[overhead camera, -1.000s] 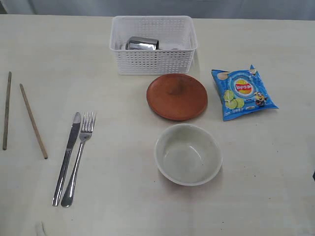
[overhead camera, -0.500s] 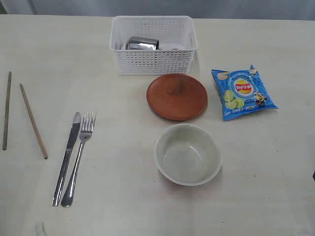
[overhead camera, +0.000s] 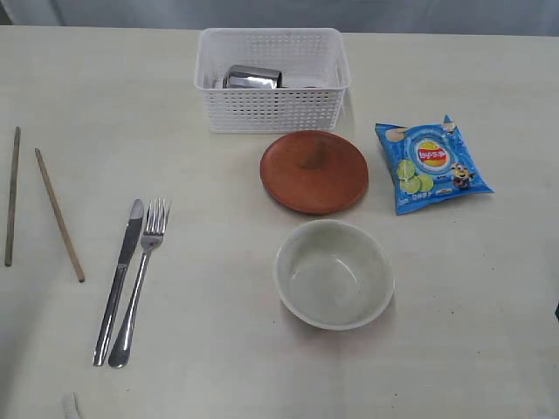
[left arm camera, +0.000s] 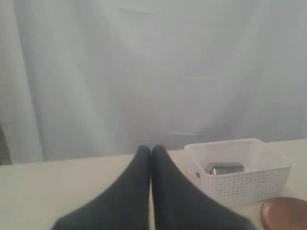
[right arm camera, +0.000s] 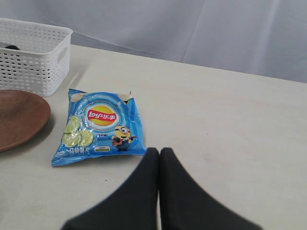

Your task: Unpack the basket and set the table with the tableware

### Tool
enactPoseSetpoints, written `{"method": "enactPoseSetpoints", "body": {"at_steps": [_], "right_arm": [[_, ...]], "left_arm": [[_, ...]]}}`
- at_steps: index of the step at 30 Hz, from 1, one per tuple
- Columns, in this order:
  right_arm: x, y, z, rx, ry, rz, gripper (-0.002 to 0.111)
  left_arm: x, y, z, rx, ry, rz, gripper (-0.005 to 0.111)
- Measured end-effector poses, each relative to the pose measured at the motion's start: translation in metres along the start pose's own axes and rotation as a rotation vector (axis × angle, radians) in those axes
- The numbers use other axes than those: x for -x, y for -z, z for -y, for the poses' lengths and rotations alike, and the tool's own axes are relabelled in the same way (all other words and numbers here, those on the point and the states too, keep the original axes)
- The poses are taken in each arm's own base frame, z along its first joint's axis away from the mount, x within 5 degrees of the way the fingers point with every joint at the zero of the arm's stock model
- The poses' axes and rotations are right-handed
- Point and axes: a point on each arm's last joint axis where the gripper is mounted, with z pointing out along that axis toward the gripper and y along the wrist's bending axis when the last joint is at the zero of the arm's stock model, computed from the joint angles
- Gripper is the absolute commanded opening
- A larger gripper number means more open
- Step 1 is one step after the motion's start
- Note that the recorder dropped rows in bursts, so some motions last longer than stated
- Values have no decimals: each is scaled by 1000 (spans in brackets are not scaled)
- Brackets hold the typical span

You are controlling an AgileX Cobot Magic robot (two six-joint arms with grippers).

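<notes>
Tableware lies mostly unpacked on the pale, faintly grained table [overhead camera: 489, 288], as I see it from my remote station. Far to the left of the basket [overhead camera: 272, 112] and nearer the camera lie two thin wooden chopsticks [overhead camera: 59, 214], apart and not aligned. Closer to the basket, a steel knife [overhead camera: 120, 281] and fork [overhead camera: 140, 279] rest side by side, bright and slender. The basket itself, white plastic with lattice walls and a rolled rim, holds a shiny steel cup [overhead camera: 253, 78] on its side, not yet taken out. Just in front of the basket sits a round, matte brown plate [overhead camera: 314, 171]. Farther from the basket, past the plate, is a pale greenish bowl [overhead camera: 334, 273], smooth and empty. Off the basket's right front corner lies a glossy blue chip bag [overhead camera: 431, 166]. I find no spoon in any view. By my reckoning the job is well past halfway: the cup has to be lifted out, and the pieces want gathering into a place setting. My left tool [left arm camera: 151, 151] and right tool [right arm camera: 159, 152] are each clenched on nothing.
</notes>
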Motion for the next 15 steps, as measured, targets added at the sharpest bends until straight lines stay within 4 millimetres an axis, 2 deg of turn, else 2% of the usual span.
{"method": "enactPoseSetpoints", "body": {"at_steps": [12,15], "right_arm": [[0,0,0,0,0,0,0],[0,0,0,0,0,0,0]], "left_arm": [[-64,-15,-1,14,-6,-76,0],[-70,-15,-1,16,-9,-113,0]]}}
